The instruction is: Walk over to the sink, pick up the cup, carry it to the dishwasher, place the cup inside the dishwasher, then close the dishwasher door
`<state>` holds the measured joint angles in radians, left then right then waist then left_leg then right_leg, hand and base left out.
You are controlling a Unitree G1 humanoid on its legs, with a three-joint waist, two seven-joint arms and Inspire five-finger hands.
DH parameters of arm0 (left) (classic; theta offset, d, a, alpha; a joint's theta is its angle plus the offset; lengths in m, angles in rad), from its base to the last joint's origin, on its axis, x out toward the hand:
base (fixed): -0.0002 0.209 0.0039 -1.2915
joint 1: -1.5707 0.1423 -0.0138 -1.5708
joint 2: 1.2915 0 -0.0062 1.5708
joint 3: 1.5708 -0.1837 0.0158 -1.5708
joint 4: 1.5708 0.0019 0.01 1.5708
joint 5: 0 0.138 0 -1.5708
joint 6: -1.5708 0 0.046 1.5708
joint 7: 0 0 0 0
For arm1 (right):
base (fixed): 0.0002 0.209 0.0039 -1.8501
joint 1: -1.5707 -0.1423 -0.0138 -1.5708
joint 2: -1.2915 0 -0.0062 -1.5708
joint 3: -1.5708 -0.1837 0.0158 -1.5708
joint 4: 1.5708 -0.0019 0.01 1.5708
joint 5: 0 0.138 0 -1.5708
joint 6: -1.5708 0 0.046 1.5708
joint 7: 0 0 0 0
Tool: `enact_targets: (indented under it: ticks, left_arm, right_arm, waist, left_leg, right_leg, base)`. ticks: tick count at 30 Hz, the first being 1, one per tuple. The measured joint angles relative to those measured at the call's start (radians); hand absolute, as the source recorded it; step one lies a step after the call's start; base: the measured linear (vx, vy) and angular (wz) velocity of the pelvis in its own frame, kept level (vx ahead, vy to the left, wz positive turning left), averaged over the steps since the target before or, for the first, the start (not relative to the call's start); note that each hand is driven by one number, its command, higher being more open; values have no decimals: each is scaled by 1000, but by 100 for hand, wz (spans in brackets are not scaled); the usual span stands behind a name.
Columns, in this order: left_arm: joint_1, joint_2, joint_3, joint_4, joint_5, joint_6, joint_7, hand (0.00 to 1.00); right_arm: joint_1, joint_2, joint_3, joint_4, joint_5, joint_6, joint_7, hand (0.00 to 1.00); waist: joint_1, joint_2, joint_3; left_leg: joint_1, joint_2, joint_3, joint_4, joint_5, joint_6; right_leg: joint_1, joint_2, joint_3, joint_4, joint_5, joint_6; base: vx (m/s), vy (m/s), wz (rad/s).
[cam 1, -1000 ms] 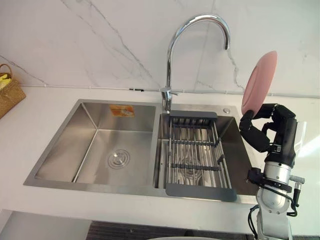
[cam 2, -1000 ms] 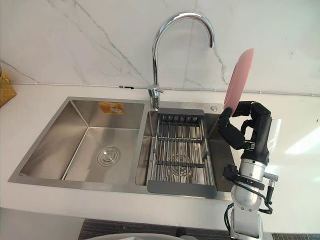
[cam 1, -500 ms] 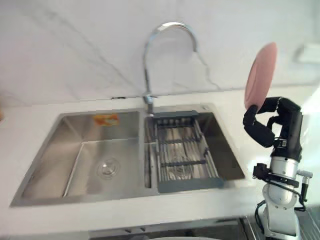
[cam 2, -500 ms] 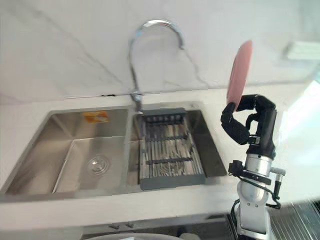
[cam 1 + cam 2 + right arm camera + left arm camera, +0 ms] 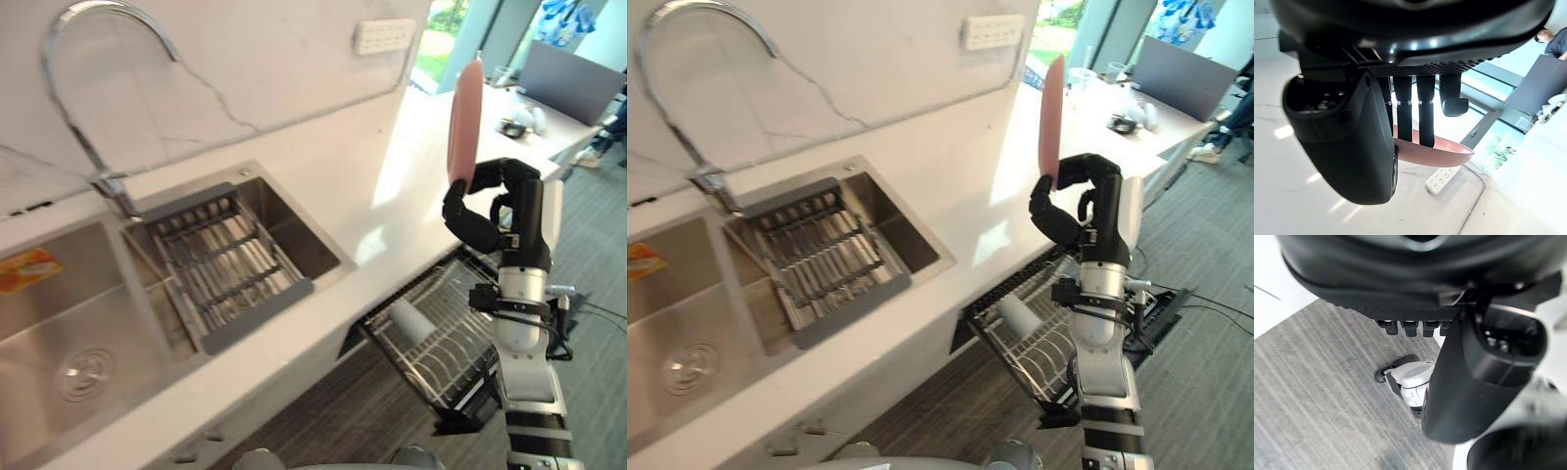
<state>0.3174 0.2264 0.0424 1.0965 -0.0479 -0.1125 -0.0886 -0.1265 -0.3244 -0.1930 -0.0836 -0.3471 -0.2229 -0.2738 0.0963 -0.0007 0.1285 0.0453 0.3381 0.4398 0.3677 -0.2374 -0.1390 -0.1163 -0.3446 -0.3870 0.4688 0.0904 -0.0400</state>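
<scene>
Left eye view: right hand (image 5: 490, 206) raised beside the counter (image 5: 382, 211), fingers curled round the lower rim of a pink plate (image 5: 465, 117). No cup in the hand, though the task names one. The plate stands on edge, long axis upright, all of it above the hand. The sink (image 5: 294, 227) lies well apart on the robot's left. The dishwasher rack (image 5: 446, 343) is pulled out under the counter edge, below the hand and a little to its left. A white cylinder (image 5: 409, 318), perhaps a cup, lies in that rack.

Right eye view: same layout. The plate (image 5: 1051, 113) shows nearly edge-on, and the rack (image 5: 1029, 343) lies straight down from the hand (image 5: 1078, 201).

Left wrist view: left hand (image 5: 1420, 279) hangs over grey floor (image 5: 1312, 396), nothing seen in it. It is open.

Right wrist view: fingers (image 5: 1400, 112) hooked over the plate's rim (image 5: 1435, 149), thumb on the near side, a firm pinch.

Judgement: the move ahead is a descent by the right arm, the nearer one. The plate already stands upright, as the rack's tines want it.
</scene>
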Motion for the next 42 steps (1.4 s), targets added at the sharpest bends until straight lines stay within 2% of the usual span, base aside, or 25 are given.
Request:
enact_targets:
  ticks: [1, 4, 7, 10, 14, 18, 23, 26, 28, 31, 36, 42]
  left_arm:
    - [5, -6, 2, -1, 0, 0, 3, 100]
    - [12, -31, 60, -10, 12, 0, 25, 100]
    - [31, -45, 73, -30, 54, 0, 53, 100]
    - [65, -82, 125, -41, 72, -11, 87, 100]
    - [100, -128, 149, -40, 110, -49, 112, 100]
    - [104, -139, 171, -33, 143, -51, 112, 100]
    - [104, -140, 175, -24, 149, -54, 110, 100]
    - [91, -139, 170, -23, 155, -54, 108, 100]
    - [70, -131, 165, -23, 146, -54, 104, 100]
    - [3, -108, 137, -24, 86, -59, 98, 100]
    - [-50, -97, 122, -25, -7, -79, 99, 100]
    - [-111, -74, 73, -26, -83, -90, 97, 100]
  right_arm:
    - [-6, -13, -3, 0, 0, 9, 0, 0]
    - [-46, -26, -35, -7, 2, 37, 4, 0]
    - [-47, -26, -47, -19, 1, 64, 14, 0]
    - [-12, -22, -82, -19, -1, 81, 22, 0]
    - [77, 26, -139, -25, -59, 83, 31, 0]
    - [162, 65, -163, -26, -140, 84, 38, 0]
    - [227, 92, -165, -25, -216, 85, 98, 0]
    - [252, 95, -163, -19, -240, 84, 111, 0]
    - [238, 95, -157, 2, -246, 84, 109, 0]
    - [154, 93, -134, 67, -266, 98, 70, 0]
    - [49, 73, -86, 133, -267, 143, 46, 0]
    - [-129, -13, 10, 217, -267, 169, 32, 0]
  waist:
    - [1, 2, -1]
    - [24, -5, -6]
    - [14, -10, -10]
    - [13, -10, -14]
    - [6, -9, -30]
    - [-6, -23, -44]
    - [-38, -26, -45]
    - [-44, -27, -44]
    - [-52, -33, -28]
    - [-72, -42, 55]
    - [-70, -43, 143]
    - [-51, -41, 232]
  left_leg:
    - [0, 9, -2, -8, 13, -10]
    - [5, 46, 25, -42, 54, -67]
    - [30, 42, 39, -134, 127, -84]
    - [72, 31, 60, -241, 196, -91]
    - [89, 17, 64, -271, 208, -90]
    - [88, -33, 61, -293, 203, -82]
    - [80, -63, 19, -295, 196, -70]
    - [32, -70, 21, -287, 194, -69]
    - [-22, -74, 20, -270, 195, -68]
    - [-136, -74, 14, -234, 205, -54]
    - [-221, -73, -14, -208, 207, -50]
    - [-305, -74, -51, -166, 202, -41]
  right_leg:
    - [6, 11, -8, -7, -21, 15]
    - [34, 68, -35, -101, -110, 106]
    - [76, 117, -49, -225, -121, 130]
    - [108, 159, -37, -329, -98, 166]
    - [122, 174, -17, -396, -55, 167]
    - [147, 162, 1, -528, 37, 180]
    - [142, 142, 12, -553, 65, 187]
    - [65, 131, 31, -521, 67, 187]
    - [-2, 122, 49, -492, 69, 181]
    - [-116, 113, 63, -467, 89, 160]
    - [-189, 116, 69, -469, 111, 148]
    - [-237, 115, 64, -488, 140, 138]
  base:
    - [-31, -372, 0]
    - [-43, -309, -29]
    - [-24, -223, -12]
    - [-50, -121, -12]
    - [-69, -9, -20]
    - [-49, 42, -15]
    - [-33, 22, -6]
    - [-73, 7, -12]
    - [-84, -1, -15]
    - [-152, -22, -4]
    - [-75, -24, 1]
    - [-29, 6, 6]
